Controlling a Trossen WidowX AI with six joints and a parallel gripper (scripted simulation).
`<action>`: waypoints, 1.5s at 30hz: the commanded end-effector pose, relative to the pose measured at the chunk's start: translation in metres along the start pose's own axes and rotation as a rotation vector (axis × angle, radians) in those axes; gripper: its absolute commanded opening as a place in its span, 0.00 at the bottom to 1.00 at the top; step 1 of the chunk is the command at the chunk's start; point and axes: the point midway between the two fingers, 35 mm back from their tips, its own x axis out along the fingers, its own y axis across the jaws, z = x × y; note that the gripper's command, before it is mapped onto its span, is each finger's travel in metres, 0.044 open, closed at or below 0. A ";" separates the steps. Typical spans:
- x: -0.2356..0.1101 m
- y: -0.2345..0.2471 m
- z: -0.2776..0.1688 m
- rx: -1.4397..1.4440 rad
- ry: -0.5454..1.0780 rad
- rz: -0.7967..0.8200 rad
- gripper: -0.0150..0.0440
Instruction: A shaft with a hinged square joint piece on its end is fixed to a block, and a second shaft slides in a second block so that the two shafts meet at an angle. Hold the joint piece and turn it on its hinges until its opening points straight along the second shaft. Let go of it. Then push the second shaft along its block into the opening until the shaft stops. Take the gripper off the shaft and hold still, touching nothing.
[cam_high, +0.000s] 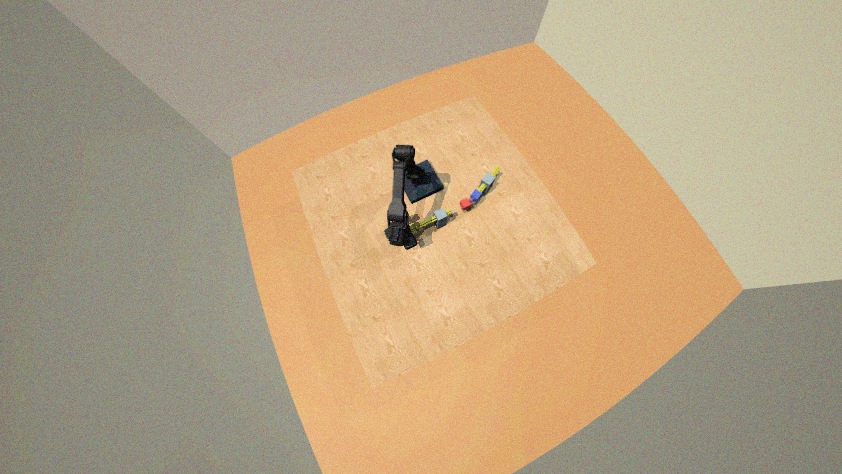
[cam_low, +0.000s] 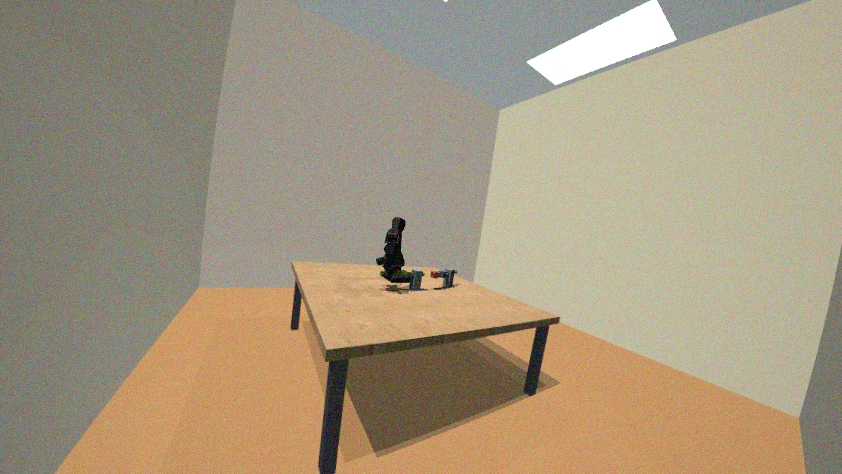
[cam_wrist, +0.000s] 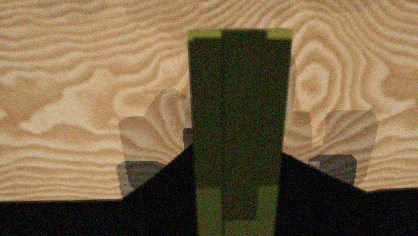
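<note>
My gripper (cam_high: 410, 234) (cam_low: 395, 275) (cam_wrist: 226, 150) is shut on the rear end of the yellow-green second shaft (cam_high: 427, 222) (cam_wrist: 240, 100). In the wrist view the shaft fills the middle, with a dark finger on each side of it. The shaft runs through its grey-blue block (cam_high: 440, 217) (cam_low: 416, 279). Its front tip stops a short gap from the red joint piece (cam_high: 465, 203) (cam_low: 434, 273). The joint piece hangs by a blue hinge part (cam_high: 476, 194) on the first yellow shaft (cam_high: 483, 186), which is fixed in the other grey-blue block (cam_high: 487, 178) (cam_low: 449, 276).
The arm's dark base plate (cam_high: 425, 182) sits just behind the second block. Everything stands on a wooden table (cam_high: 459, 294) (cam_low: 412, 329), with orange floor around it.
</note>
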 end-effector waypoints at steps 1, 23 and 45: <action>0.000 0.000 0.000 -0.001 0.000 0.001 0.29; 0.001 0.000 -0.026 0.002 0.002 -0.017 0.25; 0.002 0.000 -0.061 0.002 0.005 -0.018 0.25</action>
